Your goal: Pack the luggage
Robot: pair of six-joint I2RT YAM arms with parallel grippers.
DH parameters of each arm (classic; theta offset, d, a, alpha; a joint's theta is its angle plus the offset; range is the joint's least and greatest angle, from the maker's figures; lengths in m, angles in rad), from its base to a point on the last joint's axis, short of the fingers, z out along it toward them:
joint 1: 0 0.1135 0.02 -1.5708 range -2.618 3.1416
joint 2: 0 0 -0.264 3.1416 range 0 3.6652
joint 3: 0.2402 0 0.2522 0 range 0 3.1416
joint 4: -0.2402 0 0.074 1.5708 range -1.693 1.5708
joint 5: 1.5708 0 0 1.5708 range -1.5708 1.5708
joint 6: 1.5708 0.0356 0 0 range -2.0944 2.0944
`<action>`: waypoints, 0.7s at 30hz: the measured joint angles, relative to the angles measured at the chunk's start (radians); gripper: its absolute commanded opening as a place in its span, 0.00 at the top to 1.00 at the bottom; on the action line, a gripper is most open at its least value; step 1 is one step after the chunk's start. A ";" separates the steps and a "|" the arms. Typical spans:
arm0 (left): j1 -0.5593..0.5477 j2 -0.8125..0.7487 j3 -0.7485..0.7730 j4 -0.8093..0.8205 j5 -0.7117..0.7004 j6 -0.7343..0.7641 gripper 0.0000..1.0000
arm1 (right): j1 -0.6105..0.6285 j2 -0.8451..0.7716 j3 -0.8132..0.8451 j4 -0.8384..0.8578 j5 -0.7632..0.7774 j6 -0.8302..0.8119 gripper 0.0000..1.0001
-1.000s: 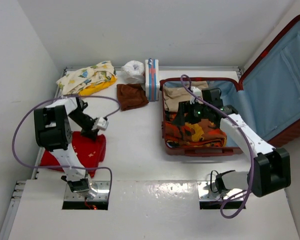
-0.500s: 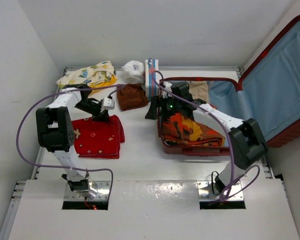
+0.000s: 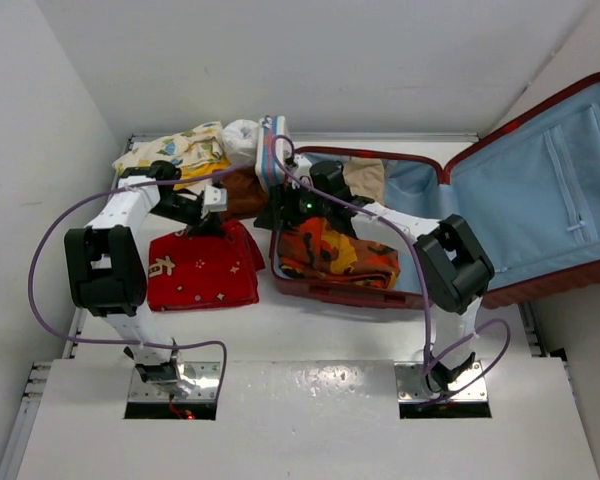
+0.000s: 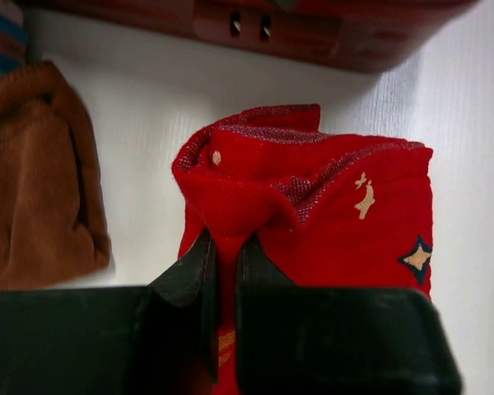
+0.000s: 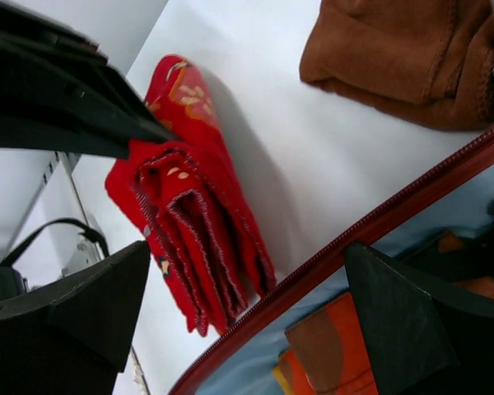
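The luggage (image 3: pixel 325 287), a dark red suitcase with blue lining, lies open with its lid (image 3: pixel 540 180) leaning to the right. An orange patterned cloth (image 3: pixel 335 250) and a beige cloth (image 3: pixel 365 177) lie inside. My left gripper (image 3: pixel 206 218) is shut on the top edge of a folded red cloth (image 3: pixel 205 272), pinching a fold (image 4: pixel 226 239). The red cloth (image 4: pixel 329 214) lies just left of the suitcase wall (image 4: pixel 313 29). My right gripper (image 3: pixel 278 212) is open, its jaws either side of the suitcase's left rim (image 5: pixel 370 226). The red cloth (image 5: pixel 193 239) lies beyond that rim.
A brown cloth (image 3: pixel 245 190) lies behind the left gripper; it also shows in the left wrist view (image 4: pixel 41 173) and the right wrist view (image 5: pixel 395 49). A yellow patterned cloth (image 3: pixel 175 152), a white bundle (image 3: pixel 240 135) and a striped pouch (image 3: pixel 271 150) sit along the back wall.
The suitcase has shifted left and its lid has swung lower. My right gripper moved left to its left rim. My left gripper dragged the red cloth right, up to the suitcase.
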 measured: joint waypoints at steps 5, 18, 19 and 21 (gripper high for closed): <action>0.006 0.000 -0.006 -0.002 0.007 0.000 1.00 | 0.044 -0.025 -0.014 -0.047 0.067 -0.045 0.00; 0.015 0.000 -0.005 -0.055 0.024 0.060 1.00 | 0.048 -0.241 -0.166 -0.115 0.203 -0.232 0.00; 0.015 0.000 -0.003 -0.064 0.027 0.066 1.00 | 0.053 -0.240 -0.165 -0.100 0.201 -0.246 0.00; 0.016 0.000 0.005 -0.091 0.032 0.083 1.00 | 0.068 -0.229 -0.163 -0.063 0.188 -0.272 0.00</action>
